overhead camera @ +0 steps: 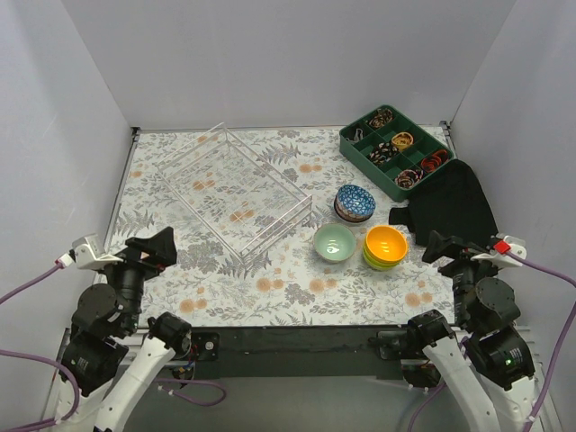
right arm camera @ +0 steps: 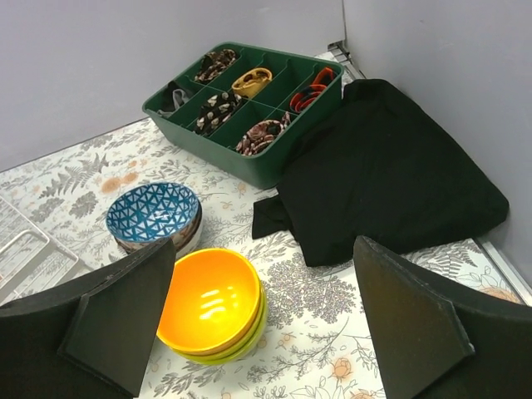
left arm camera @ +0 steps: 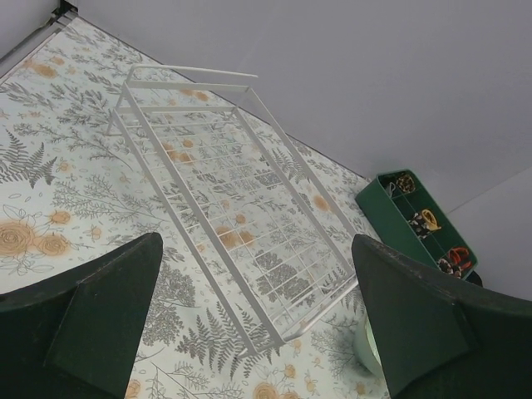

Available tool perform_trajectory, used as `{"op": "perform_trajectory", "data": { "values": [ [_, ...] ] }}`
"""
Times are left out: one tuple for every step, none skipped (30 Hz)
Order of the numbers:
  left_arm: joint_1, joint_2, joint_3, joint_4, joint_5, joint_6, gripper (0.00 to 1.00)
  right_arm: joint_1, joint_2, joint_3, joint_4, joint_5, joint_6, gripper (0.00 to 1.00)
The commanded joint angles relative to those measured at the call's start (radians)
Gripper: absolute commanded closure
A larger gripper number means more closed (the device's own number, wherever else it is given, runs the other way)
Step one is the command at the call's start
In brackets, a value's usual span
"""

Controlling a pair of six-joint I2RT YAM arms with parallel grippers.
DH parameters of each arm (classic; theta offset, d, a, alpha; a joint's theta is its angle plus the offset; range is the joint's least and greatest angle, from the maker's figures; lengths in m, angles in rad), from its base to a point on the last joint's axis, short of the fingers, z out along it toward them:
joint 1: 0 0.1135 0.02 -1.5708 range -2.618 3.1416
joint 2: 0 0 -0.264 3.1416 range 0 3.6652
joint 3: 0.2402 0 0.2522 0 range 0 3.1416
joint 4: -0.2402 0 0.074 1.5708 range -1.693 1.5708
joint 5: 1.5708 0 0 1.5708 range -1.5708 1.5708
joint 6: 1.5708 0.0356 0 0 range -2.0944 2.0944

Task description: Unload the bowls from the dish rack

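Observation:
The clear dish rack [overhead camera: 234, 190] lies on the floral table at centre left with no bowl in it; it also fills the left wrist view [left arm camera: 233, 216]. To its right on the table stand a pale mint bowl [overhead camera: 334, 242], an orange bowl [overhead camera: 386, 243] stacked on yellow-green bowls [right arm camera: 241, 341], and a blue-white patterned bowl [overhead camera: 355, 202] on top of other bowls. The orange bowl [right arm camera: 209, 301] and the blue-white bowl [right arm camera: 153, 213] show in the right wrist view. My left gripper [overhead camera: 158, 247] is open and empty near the rack's near corner. My right gripper [overhead camera: 443, 247] is open and empty, right of the orange bowl.
A dark green compartmented tray [overhead camera: 396, 148] with small items stands at the back right. A black cloth [overhead camera: 450, 207] lies in front of it, by the right wall. White walls close in the table on three sides.

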State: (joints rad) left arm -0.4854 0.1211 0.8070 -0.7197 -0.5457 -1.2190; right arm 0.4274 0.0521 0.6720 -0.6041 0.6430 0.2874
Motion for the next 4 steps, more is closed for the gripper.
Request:
{"op": "perform_trajectory", "data": {
  "values": [
    [0.007,0.028,0.004,0.002,-0.020,0.025,0.02,0.001,0.000,0.008,-0.006,0.032,0.032,0.04],
    [0.007,0.029,0.000,0.009,-0.008,0.036,0.02,0.001,0.005,0.011,-0.008,0.030,0.032,0.04],
    [0.007,0.031,-0.003,0.015,0.004,0.045,0.02,0.001,0.005,0.012,-0.008,0.029,0.033,0.04],
    [0.007,0.034,-0.003,0.026,0.016,0.067,0.02,-0.001,0.008,0.015,-0.006,0.029,0.036,0.04]
  ]
}}
